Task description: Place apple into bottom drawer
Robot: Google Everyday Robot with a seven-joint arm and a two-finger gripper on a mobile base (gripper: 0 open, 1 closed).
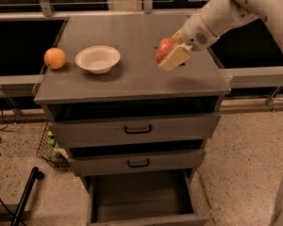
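Note:
My gripper (170, 54) is shut on the apple (163, 48), a small red fruit, and holds it above the right part of the cabinet top (132, 79). One pale finger (175, 57) covers the apple's front side. The white arm reaches in from the upper right. The bottom drawer (141, 199) is pulled open at the base of the cabinet, its plain grey inside in view, well below and a little left of the apple.
A white bowl (97, 58) and an orange round fruit (54, 58) sit on the left of the cabinet top. Two upper drawers with black handles (137, 129) are slightly ajar. A wire basket (52, 147) and a black pole (26, 197) stand on the floor at left.

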